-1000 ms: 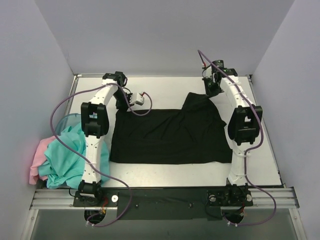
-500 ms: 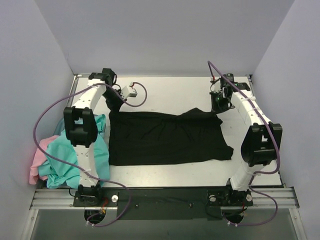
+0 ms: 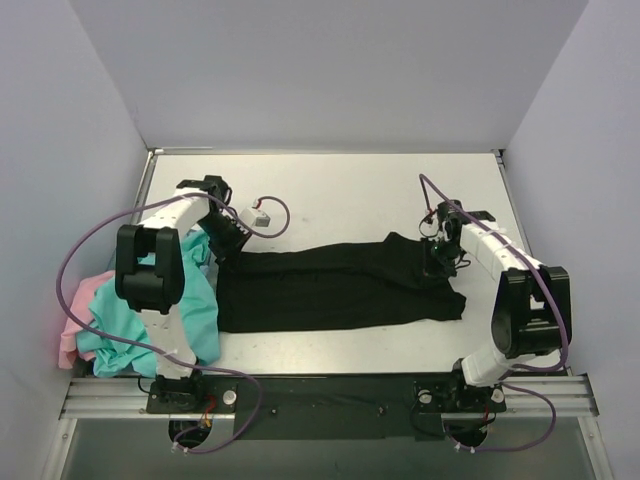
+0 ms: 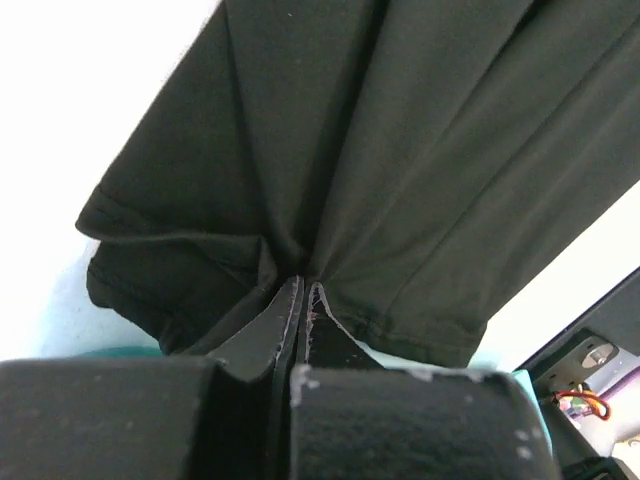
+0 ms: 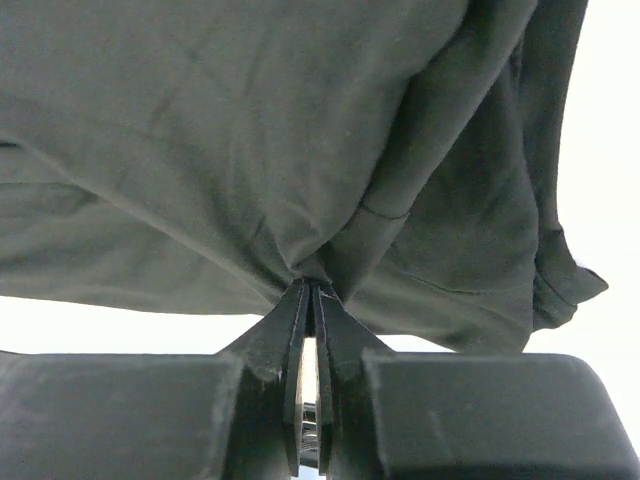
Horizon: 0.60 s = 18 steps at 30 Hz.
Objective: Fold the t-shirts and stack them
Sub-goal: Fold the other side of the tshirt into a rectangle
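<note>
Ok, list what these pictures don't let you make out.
- Top view: pink t-shirt mostly covered by teal t-shirts; their count unclear, left arm crosses the pile.
- Top view: tips of left tool and right tool hidden by their own wrists.
- Wrist views: black t-shirt fills the frame; table washed out white.

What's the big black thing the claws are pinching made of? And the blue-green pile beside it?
The black t-shirt looks like soft, matte cloth: it creases and bunches where the left claw and right claw pinch it. The teal t-shirts look like similar soft cloth, crumpled in a heap. Fibre unclear.
</note>
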{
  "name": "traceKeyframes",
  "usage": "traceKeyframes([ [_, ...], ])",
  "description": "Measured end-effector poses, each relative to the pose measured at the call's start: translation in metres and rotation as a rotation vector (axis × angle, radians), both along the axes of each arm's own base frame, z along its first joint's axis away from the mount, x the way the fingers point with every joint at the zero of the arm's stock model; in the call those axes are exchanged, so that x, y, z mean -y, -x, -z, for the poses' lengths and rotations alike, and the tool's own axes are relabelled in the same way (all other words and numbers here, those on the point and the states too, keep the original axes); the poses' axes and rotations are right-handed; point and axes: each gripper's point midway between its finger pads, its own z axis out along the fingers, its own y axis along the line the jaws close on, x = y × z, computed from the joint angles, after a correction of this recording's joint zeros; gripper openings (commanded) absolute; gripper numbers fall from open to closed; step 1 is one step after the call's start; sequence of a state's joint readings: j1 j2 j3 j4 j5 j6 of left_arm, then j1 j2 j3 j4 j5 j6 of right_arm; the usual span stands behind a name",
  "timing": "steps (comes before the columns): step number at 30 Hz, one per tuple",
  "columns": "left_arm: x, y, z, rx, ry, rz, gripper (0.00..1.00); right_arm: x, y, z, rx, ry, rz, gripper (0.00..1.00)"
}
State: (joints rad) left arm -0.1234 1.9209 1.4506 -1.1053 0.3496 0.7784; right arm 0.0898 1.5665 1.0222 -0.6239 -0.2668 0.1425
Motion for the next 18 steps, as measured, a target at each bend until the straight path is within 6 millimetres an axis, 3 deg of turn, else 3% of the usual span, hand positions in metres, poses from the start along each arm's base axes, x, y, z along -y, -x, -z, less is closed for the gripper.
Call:
traceKeyframes([
  [2,-0.001,0.003,0.007,-0.033,-0.010,-0.016,0.24,0.002,0.005,0.007,-0.030,0.001,0.025,0.00],
  [6,-0.001,0.002,0.008,-0.080,-0.025,-0.062,0.39,0.008,0.002,0.008,-0.030,0.004,0.071,0.00],
  [13,-0.004,-0.017,-0.012,-0.045,-0.039,-0.168,0.48,0.010,0.001,0.008,-0.027,0.008,0.085,0.00],
  [18,-0.014,-0.018,-0.008,-0.055,-0.088,-0.219,0.50,0.011,0.001,0.008,-0.027,0.012,0.085,0.00],
])
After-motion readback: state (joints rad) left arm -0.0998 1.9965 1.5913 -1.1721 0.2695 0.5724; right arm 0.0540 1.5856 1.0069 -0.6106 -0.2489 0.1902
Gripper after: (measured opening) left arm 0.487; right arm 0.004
